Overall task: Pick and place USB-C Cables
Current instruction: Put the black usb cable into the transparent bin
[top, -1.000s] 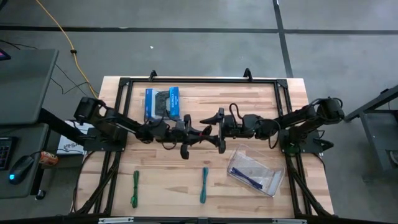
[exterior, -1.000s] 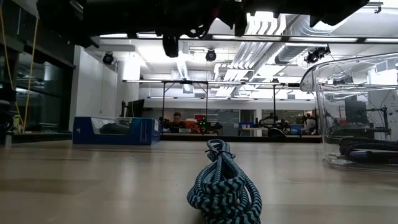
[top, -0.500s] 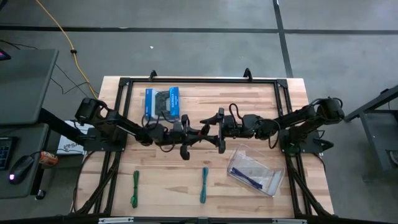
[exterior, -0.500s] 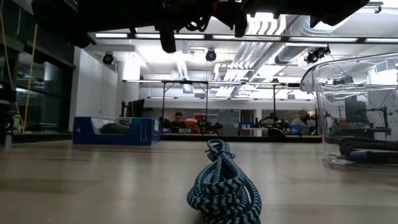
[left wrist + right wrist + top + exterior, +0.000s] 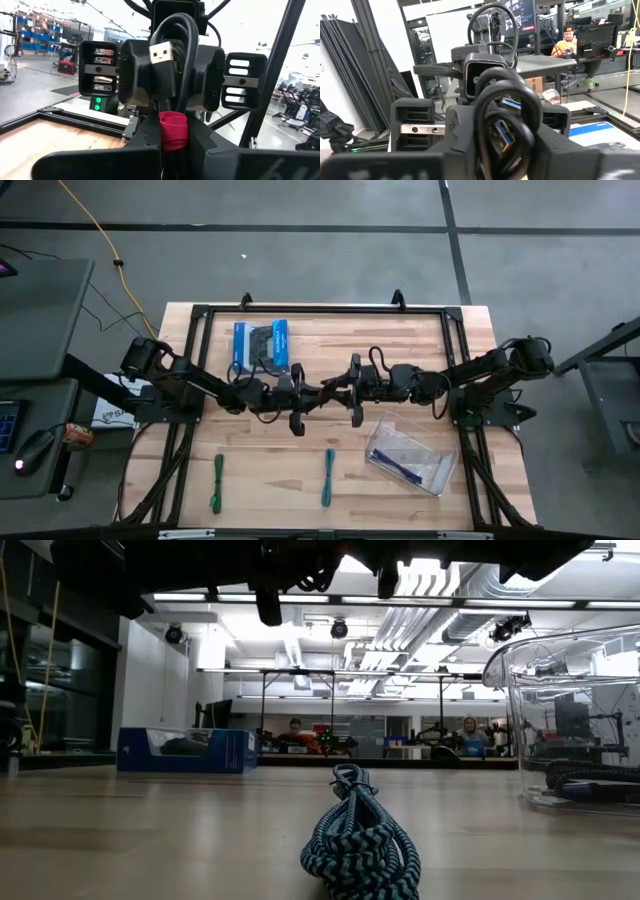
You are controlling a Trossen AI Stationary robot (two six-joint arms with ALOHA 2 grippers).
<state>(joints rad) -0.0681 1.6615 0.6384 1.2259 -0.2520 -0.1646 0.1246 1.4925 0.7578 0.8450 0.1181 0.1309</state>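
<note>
Nearest me on the wooden bench, along its front edge, the teal cable lies bundled by itself, with the green cable well apart from it toward the left arm's side. A little farther in, on the right arm's side, a clear plastic tub rests on the bench with a dark blue cable lying inside it. Above the middle of the bench my two arms meet tip to tip, clear of the surface. The left claw is closed down on the black cable, its fingers pressed on either side of the red band so that the loops and a silver plug stand up from the grip. The right claw faces it from the other side, and its wrist camera shows its fingers drawn in tight against the same cable's loop, so both claws appear to have hold of that one bundle, which hangs between them in the air. Beyond the arms, near the far edge on the left arm's side, a blue box lies flat on the bench. In the room behind the bench, a seated person is at a desk.
</note>
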